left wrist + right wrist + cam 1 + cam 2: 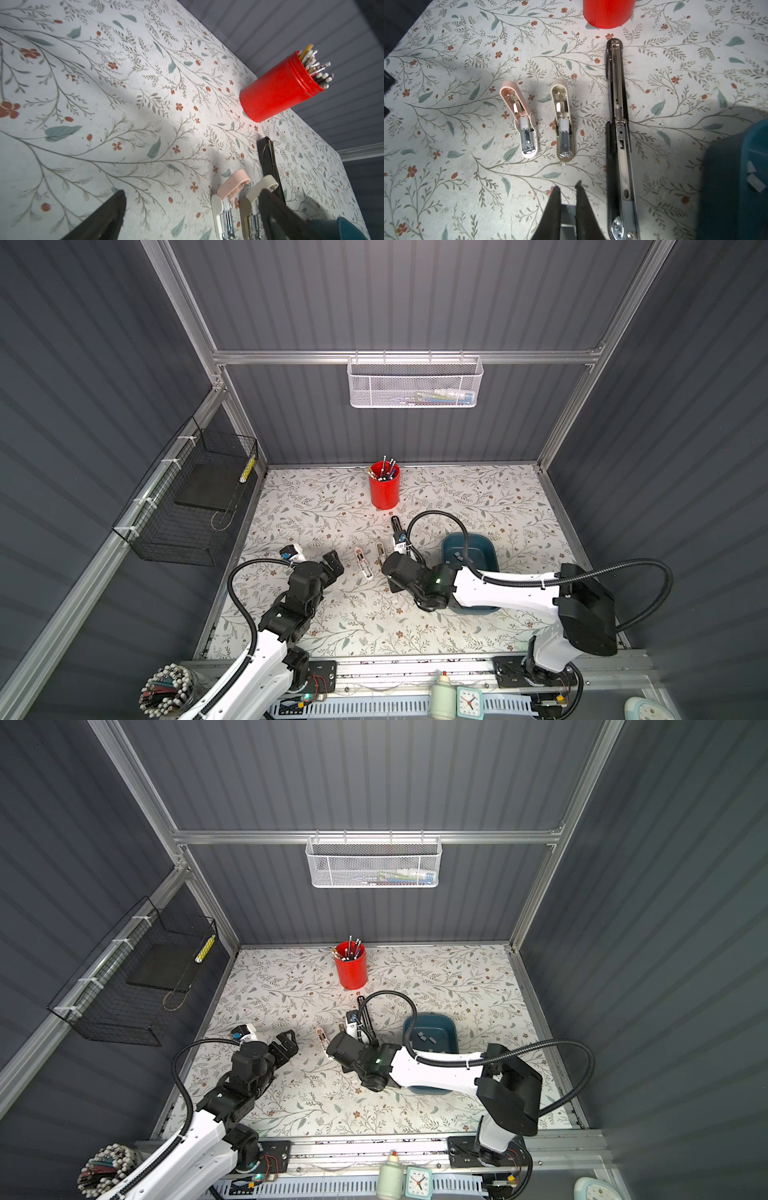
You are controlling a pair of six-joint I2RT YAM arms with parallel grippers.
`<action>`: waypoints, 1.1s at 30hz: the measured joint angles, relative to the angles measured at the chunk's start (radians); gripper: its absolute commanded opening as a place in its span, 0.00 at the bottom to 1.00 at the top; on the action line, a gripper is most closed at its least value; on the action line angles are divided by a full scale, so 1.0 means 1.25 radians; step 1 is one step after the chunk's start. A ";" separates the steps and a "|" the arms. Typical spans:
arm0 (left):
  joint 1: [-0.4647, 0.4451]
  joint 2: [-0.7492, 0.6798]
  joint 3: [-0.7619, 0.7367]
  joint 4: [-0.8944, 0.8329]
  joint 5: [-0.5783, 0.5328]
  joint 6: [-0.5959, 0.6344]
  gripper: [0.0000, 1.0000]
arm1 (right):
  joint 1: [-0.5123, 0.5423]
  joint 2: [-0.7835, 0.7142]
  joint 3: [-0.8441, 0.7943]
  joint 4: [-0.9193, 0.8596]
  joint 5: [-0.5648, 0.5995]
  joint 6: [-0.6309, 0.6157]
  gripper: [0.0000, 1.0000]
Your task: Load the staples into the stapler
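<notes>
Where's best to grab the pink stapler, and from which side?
Pinch the pink stapler across its white base's long sides, coming down from above. The base lies flat, narrow and parallel-sided, while the pink lid is hinged up behind, blocking that end.

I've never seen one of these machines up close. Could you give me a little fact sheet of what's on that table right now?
Surface: floral table
Staplers: three, lying opened side by side: pink stapler, beige stapler, long black stapler
Supply: loose staple strips inside the blue tub, right of the staplers
Right end effector: shut on a grey strip, apparently staples, close to the staplers
Left end effector: open, empty, left of the pink stapler
Background: red cup of pencils
</notes>
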 measured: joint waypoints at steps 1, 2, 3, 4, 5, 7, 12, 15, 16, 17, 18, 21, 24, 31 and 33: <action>0.000 -0.007 -0.004 0.000 -0.013 -0.004 1.00 | -0.002 0.009 0.003 0.011 -0.001 -0.010 0.14; 0.000 -0.010 -0.009 0.000 -0.022 -0.008 1.00 | -0.003 0.013 0.003 0.020 -0.003 -0.016 0.14; 0.000 -0.010 -0.012 0.000 -0.027 -0.010 1.00 | -0.006 0.016 0.003 0.026 -0.005 -0.021 0.14; 0.000 -0.009 -0.013 0.000 -0.032 -0.012 1.00 | -0.010 0.017 0.003 0.033 -0.008 -0.028 0.14; 0.000 -0.004 -0.014 0.001 -0.033 -0.012 1.00 | -0.016 0.018 0.003 0.042 -0.010 -0.033 0.13; 0.000 0.008 -0.014 0.010 -0.027 -0.007 1.00 | -0.024 0.023 0.003 0.064 -0.015 -0.045 0.12; 0.000 0.014 -0.014 0.053 0.035 0.034 1.00 | -0.039 0.055 0.003 0.121 -0.026 -0.073 0.10; 0.000 0.002 -0.017 0.076 0.056 0.050 1.00 | -0.045 0.074 0.000 0.161 -0.034 -0.087 0.11; 0.000 -0.003 -0.019 0.081 0.059 0.052 1.00 | -0.046 0.078 -0.003 0.175 -0.037 -0.092 0.10; 0.000 -0.005 -0.020 0.084 0.062 0.053 1.00 | -0.048 0.081 -0.006 0.188 -0.040 -0.097 0.10; 0.000 -0.005 -0.020 0.085 0.064 0.055 1.00 | -0.049 0.084 -0.009 0.201 -0.042 -0.100 0.10; 0.000 -0.001 -0.020 0.087 0.070 0.058 1.00 | -0.052 0.095 -0.016 0.233 -0.048 -0.110 0.10; 0.000 0.009 -0.020 0.089 0.073 0.059 1.00 | -0.053 0.097 -0.025 0.251 -0.050 -0.119 0.10; 0.000 0.013 -0.020 0.089 0.073 0.065 1.00 | -0.053 0.096 -0.029 0.266 -0.056 -0.122 0.09; 0.000 0.013 -0.020 0.090 0.072 0.065 1.00 | -0.053 0.092 -0.034 0.266 -0.057 -0.121 0.09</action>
